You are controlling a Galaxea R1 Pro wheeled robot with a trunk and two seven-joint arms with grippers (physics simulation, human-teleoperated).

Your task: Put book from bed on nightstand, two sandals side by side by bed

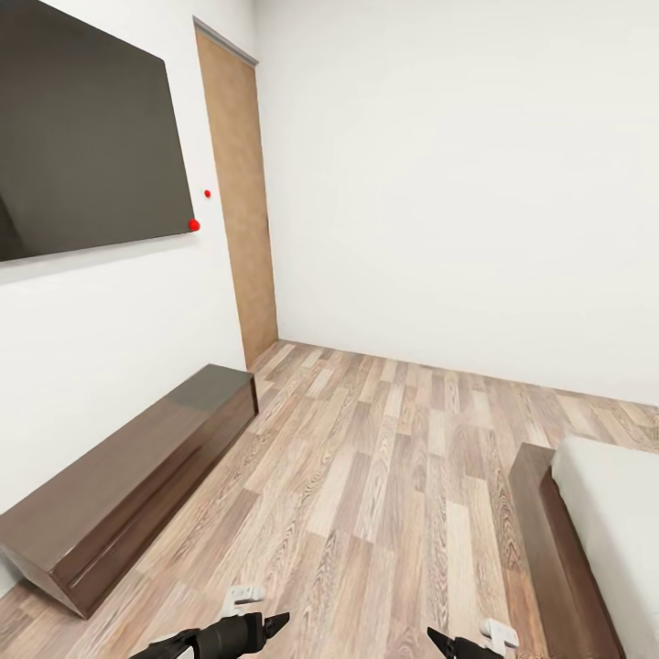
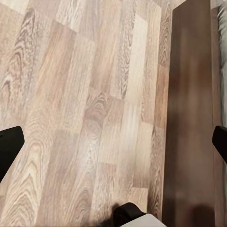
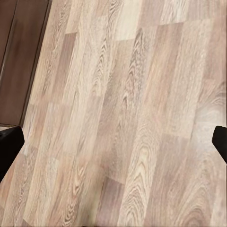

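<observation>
A corner of the bed (image 1: 615, 535) shows at the lower right of the head view, an off-white mattress on a dark brown frame (image 1: 547, 540). The left wrist view has that frame (image 2: 189, 118) along one side. My left gripper (image 1: 277, 624) and right gripper (image 1: 436, 637) hang low over the wood floor, tips turned toward each other. Both are open, with their fingers (image 2: 9, 146) (image 3: 9, 146) far apart and nothing between them. The book, the two sandals and the nightstand are out of view.
A long low dark bench (image 1: 128, 485) runs along the left wall under a black wall screen (image 1: 82, 128), and the right wrist view catches it too (image 3: 19, 61). A plain brown door (image 1: 240, 201) stands in the far corner. Plank floor (image 1: 384, 476) stretches between bench and bed.
</observation>
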